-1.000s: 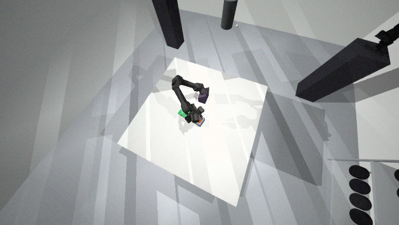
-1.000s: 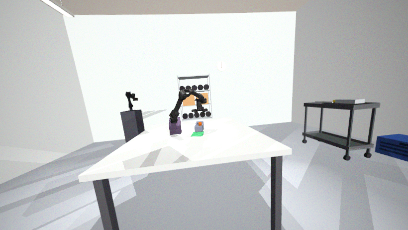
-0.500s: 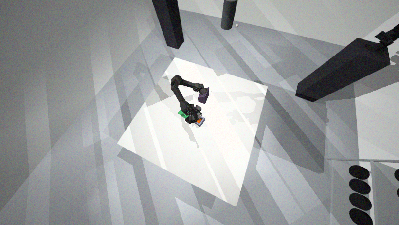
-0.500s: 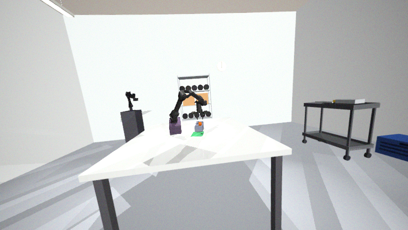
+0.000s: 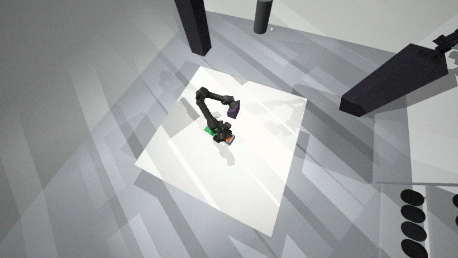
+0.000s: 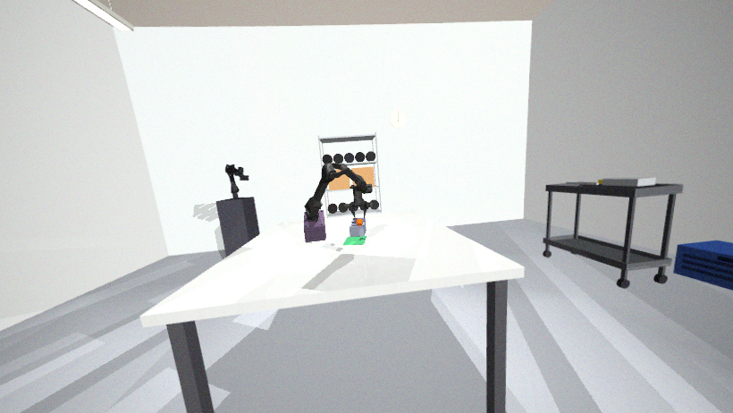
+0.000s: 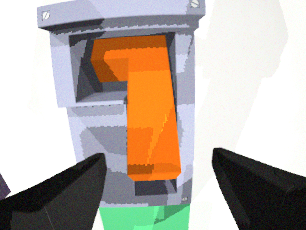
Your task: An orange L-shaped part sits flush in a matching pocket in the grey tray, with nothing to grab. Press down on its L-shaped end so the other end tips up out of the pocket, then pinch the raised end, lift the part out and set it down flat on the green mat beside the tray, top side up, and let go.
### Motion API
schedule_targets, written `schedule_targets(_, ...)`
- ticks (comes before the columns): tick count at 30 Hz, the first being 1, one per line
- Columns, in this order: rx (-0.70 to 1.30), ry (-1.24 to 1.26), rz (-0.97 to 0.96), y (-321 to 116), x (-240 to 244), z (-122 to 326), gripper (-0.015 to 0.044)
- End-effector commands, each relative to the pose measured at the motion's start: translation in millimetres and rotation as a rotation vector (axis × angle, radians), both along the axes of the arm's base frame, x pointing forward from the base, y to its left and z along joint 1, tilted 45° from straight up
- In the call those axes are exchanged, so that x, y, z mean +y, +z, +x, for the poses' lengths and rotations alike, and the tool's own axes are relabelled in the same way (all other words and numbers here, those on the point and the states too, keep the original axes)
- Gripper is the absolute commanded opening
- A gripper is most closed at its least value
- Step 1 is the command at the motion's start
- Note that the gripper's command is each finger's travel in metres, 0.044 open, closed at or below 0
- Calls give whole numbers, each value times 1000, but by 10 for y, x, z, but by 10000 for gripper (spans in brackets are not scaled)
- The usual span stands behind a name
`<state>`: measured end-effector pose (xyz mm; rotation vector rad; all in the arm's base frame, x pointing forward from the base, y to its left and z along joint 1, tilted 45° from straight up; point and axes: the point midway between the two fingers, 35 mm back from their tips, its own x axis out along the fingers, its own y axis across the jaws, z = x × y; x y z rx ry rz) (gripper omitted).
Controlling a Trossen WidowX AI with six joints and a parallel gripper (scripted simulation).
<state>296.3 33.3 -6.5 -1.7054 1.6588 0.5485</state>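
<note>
The orange part (image 5: 228,139) (image 6: 359,222) (image 7: 150,110) is tipped in the grey tray (image 6: 353,231) (image 7: 120,15). In the wrist view its L-shaped end is down in the pocket at the top, and its straight end is raised at the bottom, toward the mat, with dark pocket showing beyond it. My gripper (image 6: 359,214) (image 7: 158,159) is open and points down over the tray. Its fingers stand on either side of the raised end, with gaps on both sides. The green mat (image 5: 209,130) (image 6: 353,240) (image 7: 115,219) lies beside the tray on the raised end's side.
The arm's purple base block (image 5: 233,110) (image 6: 314,228) stands on the white table (image 5: 198,172) (image 6: 332,292) to one side of the tray. The tray's raised end wall stands beyond the L-shaped end. Shadows fall across the table and tray.
</note>
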Motion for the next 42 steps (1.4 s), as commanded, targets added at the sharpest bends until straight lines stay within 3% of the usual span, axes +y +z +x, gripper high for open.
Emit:
schedule_targets(1,7,6,-7,-55,-56,-10,280)
schedule_targets(19,7,5,-9,-237,-248,5,280)
schedule_targets(24,0,-1,-3,-209,-217,22,149)
schedule_targets(34,0,-1,-3,-209,-217,22,82)
schedule_targets(37,0,-1,-3,-209,-217,22,3)
schedule_targets(42,0,-1,-3,-207,-215,22,0)
